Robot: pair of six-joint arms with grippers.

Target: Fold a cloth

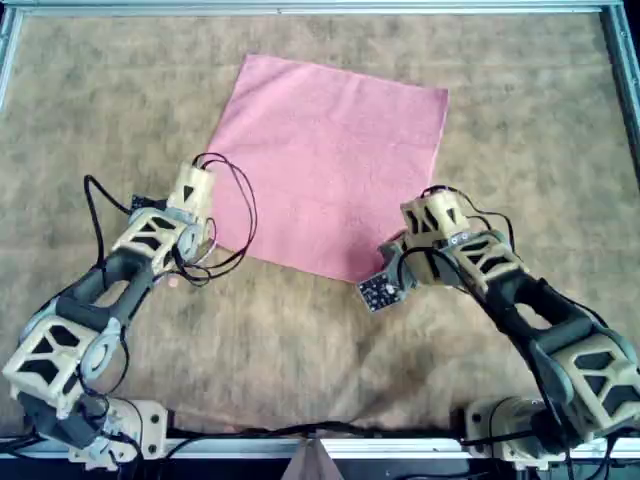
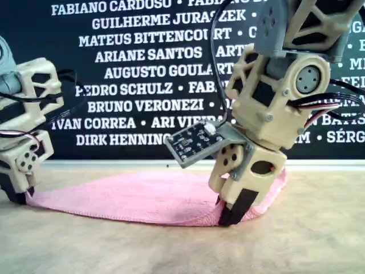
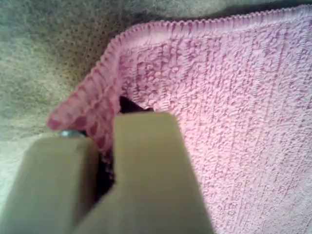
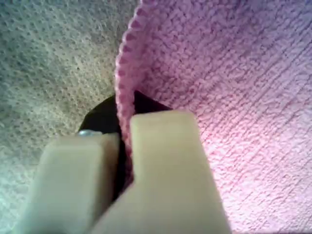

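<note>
We see the cloth (image 1: 330, 165) spread flat on the mottled brown mat (image 1: 520, 150) that covers the table, lying as a tilted square in the upper middle of the overhead view. Its near edge runs from about eight o'clock to five o'clock of its own centre, and both arms reach in to the two ends of that edge.

The left claw (image 3: 105, 161) is clenched on the cloth's near corner at eight o'clock. In the left wrist view the hem is pinched between the two tan fingers (image 3: 146, 161) and stands up in a small ridge, so the fabric is caught rather than merely pressed down. The right claw (image 4: 122, 161) grips the corner at five o'clock in the same way — in its wrist view the hem rises straight into the narrow gap between the fingers. In the exterior view the right claw (image 2: 234, 208) stands nearly upright with its dark tips down at the mat, and the cloth's edge bunches slightly around them.

We judge the reason for this pairing to be simple: holding two neighbouring corners lets the whole near edge travel as one straight line. The far corners, at eleven and two o'clock, lie free and flat on the mat — they look meant to serve as the target for the carried edge. The cloth is not yet lifted beyond those small pinched ridges, so we judge the fold itself has not begun.
</note>
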